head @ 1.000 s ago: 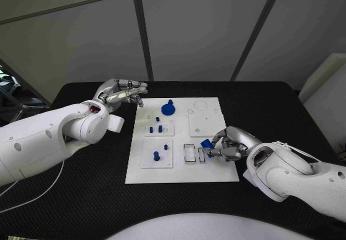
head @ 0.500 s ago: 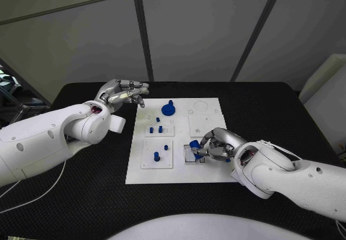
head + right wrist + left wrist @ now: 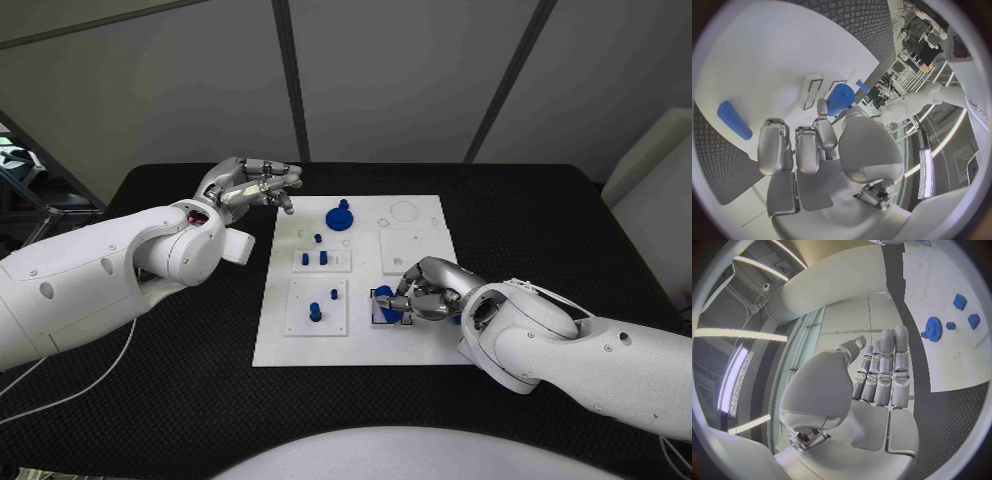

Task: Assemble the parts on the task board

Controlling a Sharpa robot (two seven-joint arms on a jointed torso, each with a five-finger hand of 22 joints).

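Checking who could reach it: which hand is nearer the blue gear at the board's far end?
Left. The left hand hovers off the task board beside the blue gear; the right hand holds a blue part at the board's near side.

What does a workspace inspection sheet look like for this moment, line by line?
Surface: black table, textured mat.
Job's things: white task board in the middle of the table; blue gear part standing near its far edge; small blue pegs in one inset plate, more in the plate nearer the robot; blue part at the slotted block, pinched in the right hand.
Clutter: nothing seen.
Hands: left hand raised beside the board's far left corner, fingers curled, holding nothing; right hand over the board's near right area, holding the blue part.
Cables: pale cable on the table under the left arm.
Surroundings: grey wall panels behind the table.
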